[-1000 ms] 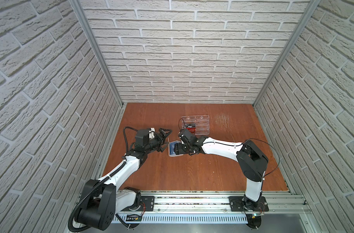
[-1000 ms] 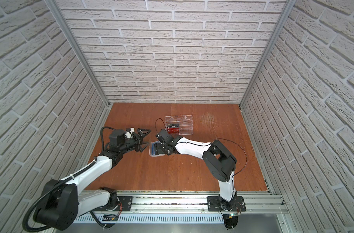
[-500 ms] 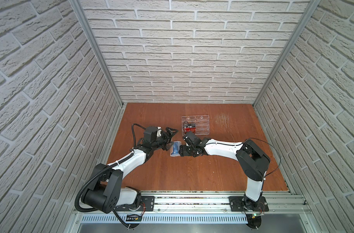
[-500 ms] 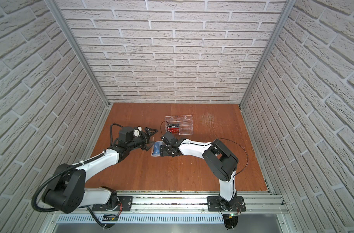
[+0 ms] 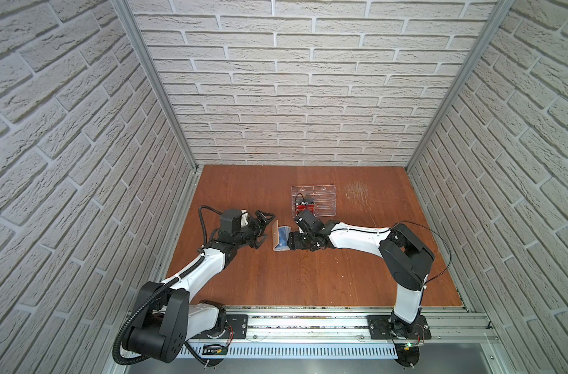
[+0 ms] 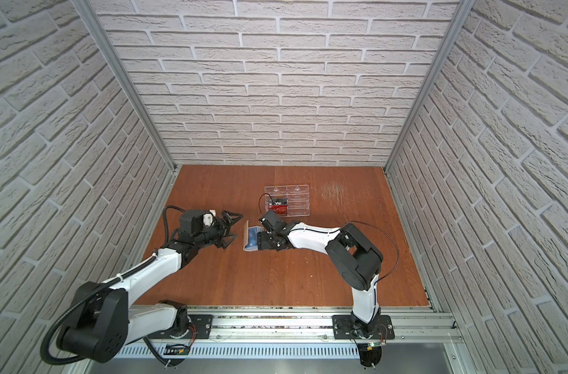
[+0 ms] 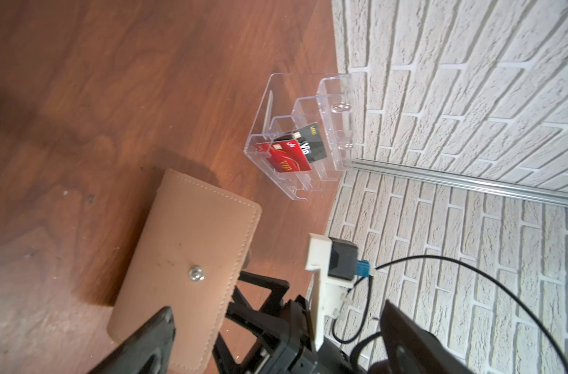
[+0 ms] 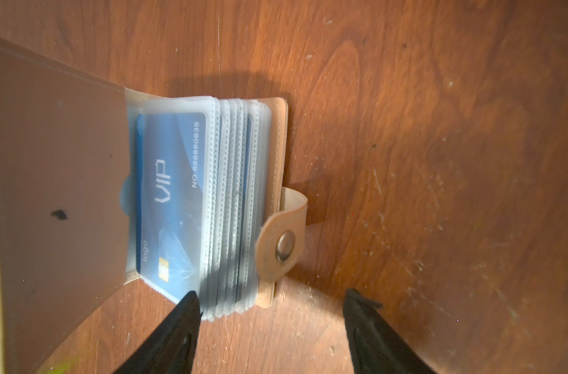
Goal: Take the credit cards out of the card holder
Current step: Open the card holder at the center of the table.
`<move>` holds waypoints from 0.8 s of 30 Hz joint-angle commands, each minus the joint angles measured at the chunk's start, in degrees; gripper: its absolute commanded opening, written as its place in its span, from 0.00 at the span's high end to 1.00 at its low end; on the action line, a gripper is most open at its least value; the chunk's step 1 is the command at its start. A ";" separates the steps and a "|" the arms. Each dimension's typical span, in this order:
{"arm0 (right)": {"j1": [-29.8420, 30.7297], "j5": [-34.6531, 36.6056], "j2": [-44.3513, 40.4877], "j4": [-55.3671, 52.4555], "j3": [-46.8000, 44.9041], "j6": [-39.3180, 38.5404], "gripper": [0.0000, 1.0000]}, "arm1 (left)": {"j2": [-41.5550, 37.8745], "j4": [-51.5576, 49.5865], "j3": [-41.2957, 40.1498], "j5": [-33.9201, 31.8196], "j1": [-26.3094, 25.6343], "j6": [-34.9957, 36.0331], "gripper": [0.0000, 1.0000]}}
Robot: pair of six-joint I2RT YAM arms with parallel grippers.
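The beige card holder (image 5: pixel 275 235) (image 6: pixel 245 236) lies open on the wooden floor, its front cover raised. In the right wrist view the cover (image 8: pixel 56 181) is folded back from the frosted sleeves. A blue credit card (image 8: pixel 171 194) with white "VIP" lettering sits in the top sleeve. My right gripper (image 5: pixel 291 241) (image 6: pixel 260 241) (image 8: pixel 271 293) is open at the sleeves' edge, one fingertip (image 8: pixel 190 301) touching the stack. My left gripper (image 5: pixel 263 228) (image 6: pixel 232 228) (image 7: pixel 276 309) is wide open just left of the cover's outer face (image 7: pixel 192 252), holding nothing.
A clear acrylic tiered rack (image 5: pixel 321 200) (image 6: pixel 295 200) (image 7: pixel 308 97) stands behind the right gripper. It holds a red VIP card (image 7: pixel 287 160) and a black one (image 7: pixel 313 142). Brick walls close in three sides, and a metal rail runs along the front.
My left arm has dropped a little, its open gripper still close to the card holder. The holder's cover now stands more upright. The right gripper's jaws have narrowed a little.
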 commanded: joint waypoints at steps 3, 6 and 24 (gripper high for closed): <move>-0.09 -0.21 -3.49 1.20 0.97 0.71 0.29 | 1.43 0.30 5.97 -1.23 -5.23 0.57 0.02; -0.20 -0.07 -3.71 1.50 -0.12 0.95 0.28 | 4.23 1.51 7.41 -1.82 -6.30 0.02 0.01; -2.19 -2.35 -3.57 5.31 -4.88 1.48 0.29 | 10.56 -0.21 9.92 -3.79 -6.77 1.26 0.02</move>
